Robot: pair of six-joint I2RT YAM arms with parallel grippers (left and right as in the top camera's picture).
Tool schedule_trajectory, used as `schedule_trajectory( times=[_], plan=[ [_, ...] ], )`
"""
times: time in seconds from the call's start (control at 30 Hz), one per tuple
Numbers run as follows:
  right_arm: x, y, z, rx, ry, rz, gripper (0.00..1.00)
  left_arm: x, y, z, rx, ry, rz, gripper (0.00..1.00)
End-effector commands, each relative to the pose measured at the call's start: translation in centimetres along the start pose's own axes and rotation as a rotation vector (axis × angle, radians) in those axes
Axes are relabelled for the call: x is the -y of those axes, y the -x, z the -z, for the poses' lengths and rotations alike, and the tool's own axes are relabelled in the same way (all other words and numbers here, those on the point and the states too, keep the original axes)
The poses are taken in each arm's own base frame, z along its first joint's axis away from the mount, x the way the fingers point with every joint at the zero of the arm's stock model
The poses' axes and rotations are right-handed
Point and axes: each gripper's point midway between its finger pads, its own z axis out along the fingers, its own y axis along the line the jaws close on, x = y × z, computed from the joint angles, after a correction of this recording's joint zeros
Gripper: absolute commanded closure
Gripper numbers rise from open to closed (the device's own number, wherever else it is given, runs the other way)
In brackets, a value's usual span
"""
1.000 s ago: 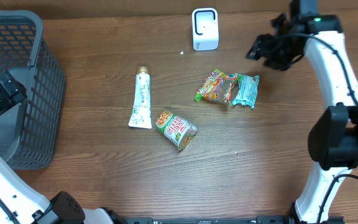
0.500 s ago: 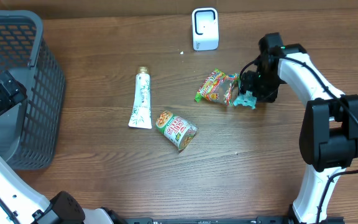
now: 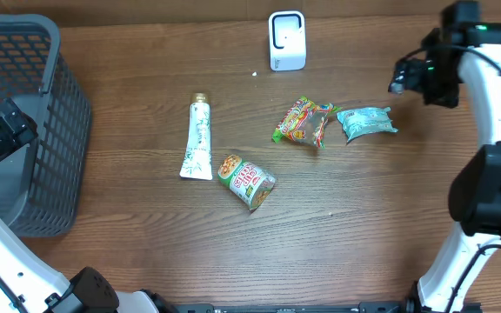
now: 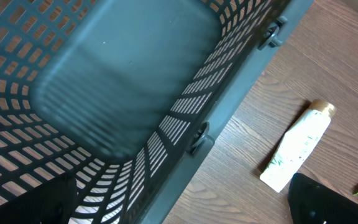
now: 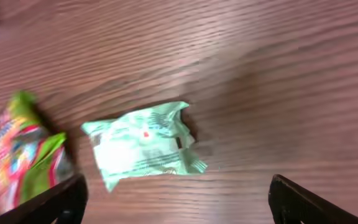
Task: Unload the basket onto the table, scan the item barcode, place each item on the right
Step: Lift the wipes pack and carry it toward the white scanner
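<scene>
Packet (image 3: 366, 122) of pale teal film lies flat on the wooden table, right of centre in the overhead view, just beside the colourful snack bag (image 3: 303, 120) and below-right of the white scanner (image 3: 286, 40). It looks light, soft, crinkly and probably slippery, so a pinch across a crimped end seems safest. The right gripper (image 5: 178, 202) hangs spread and empty near it. The left gripper (image 4: 188, 202) gapes empty over the basket (image 3: 24, 35).

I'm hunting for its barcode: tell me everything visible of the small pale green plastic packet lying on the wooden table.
The pale green packet is a small crinkled plastic pillow wrapper with crimped, flared ends, faint print and a small red mark on top; no barcode shows. It lies flat on the wooden table, nothing holding it, close beside the colourful snack bag.
</scene>
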Motion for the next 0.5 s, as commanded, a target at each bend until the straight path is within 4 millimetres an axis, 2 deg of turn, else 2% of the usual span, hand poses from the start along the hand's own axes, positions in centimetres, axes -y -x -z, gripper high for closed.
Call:
schedule_trajectory(
  times=[0.0, 0.03, 0.17, 0.3, 0.47],
  plan=[
    [-1.4, 0.3, 0.1, 0.014, 0.292, 0.132, 0.06, 0.0, 0.1, 0.1, 0.005, -0.003, -0.014, 0.0],
    [-1.3, 0.3, -0.3, 0.009, 0.292, 0.147, 0.06, 0.0, 0.1, 0.1, 0.005, -0.003, -0.014, 0.0],
    [-0.9, -0.6, -4.4, -0.066, 0.304, 0.254, 0.05, 0.0, 0.1, 0.1, 0.005, -0.003, -0.014, 0.0],
    [-0.6, -1.3, -6.7, -0.118, 0.316, 0.237, 0.05, 0.0, 0.1, 0.1, 0.005, -0.003, -0.014, 0.01],
    [-0.5, -3.5, -9.2, -0.188, 0.336, 0.219, 0.07, 0.0, 0.1, 0.1, 0.005, -0.003, -0.014, 0.0]
  ],
)
